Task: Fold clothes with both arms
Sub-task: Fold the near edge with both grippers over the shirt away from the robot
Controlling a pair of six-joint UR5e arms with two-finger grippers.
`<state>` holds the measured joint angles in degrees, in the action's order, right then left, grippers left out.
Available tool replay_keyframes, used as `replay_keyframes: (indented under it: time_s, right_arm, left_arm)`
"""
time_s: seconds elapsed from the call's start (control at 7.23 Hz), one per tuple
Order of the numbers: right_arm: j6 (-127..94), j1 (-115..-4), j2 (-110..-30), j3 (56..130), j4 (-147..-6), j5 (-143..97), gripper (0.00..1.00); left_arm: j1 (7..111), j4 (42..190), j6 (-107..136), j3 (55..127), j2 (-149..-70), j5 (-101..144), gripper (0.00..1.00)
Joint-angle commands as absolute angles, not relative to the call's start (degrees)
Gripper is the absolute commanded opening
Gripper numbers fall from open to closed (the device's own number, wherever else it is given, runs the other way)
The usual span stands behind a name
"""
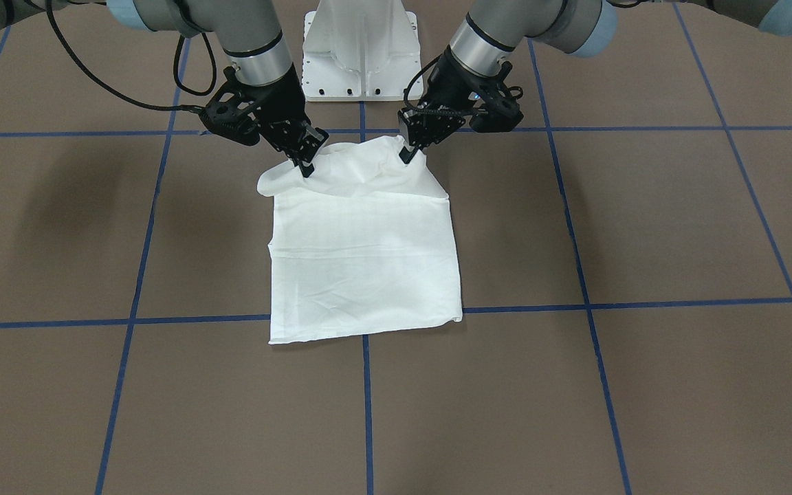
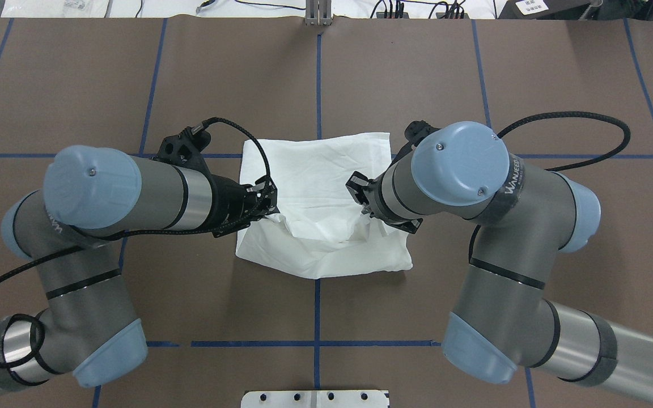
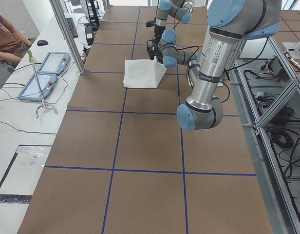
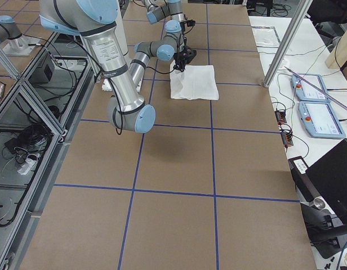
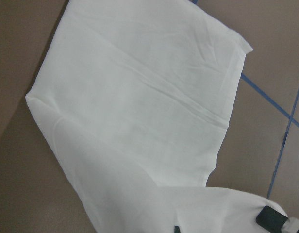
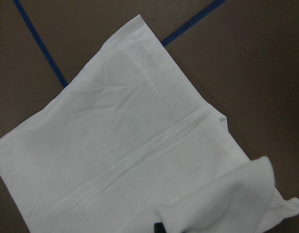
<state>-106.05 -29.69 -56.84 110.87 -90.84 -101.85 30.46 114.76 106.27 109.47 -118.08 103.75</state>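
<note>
The left gripper (image 1: 408, 155) pinches the shirt (image 1: 365, 268) at its robot-side edge, fingers narrow. The right gripper (image 1: 305, 167) does likewise.

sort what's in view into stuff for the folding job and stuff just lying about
For the job: shirt, left gripper, right gripper, both pinching the shirt's robot-side edge.
Lying about: base, tablet, mouse.

A robotics lab: a tape-gridded table (image 3: 140, 146), aluminium framing (image 3: 69, 39), and teach pendants (image 3: 37, 87) on a side bench (image 3: 13, 146).
</note>
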Motion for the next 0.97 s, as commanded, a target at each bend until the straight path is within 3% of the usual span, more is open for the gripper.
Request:
replay_keyframes:
  time_s: [0.0, 0.28, 0.83]
  right_arm:
    - [-105.7, -32.2, -52.6, 103.4, -89.3, -102.0, 0.00]
    - [-105.7, -35.4, -48.0, 93.1, -84.5, -104.9, 0.00]
    - [-105.2, -38.7, -42.7, 83.5, -82.9, -108.1, 0.00]
  left_arm:
    - [33.5, 118.7, 106.7, 102.6, -119.9, 103.9, 0.00]
    - [33.6, 125.6, 107.0, 95.6, -120.0, 103.8, 0.00]
    - [36.0, 125.8, 107.4, 90.7, -124.1, 103.7, 0.00]
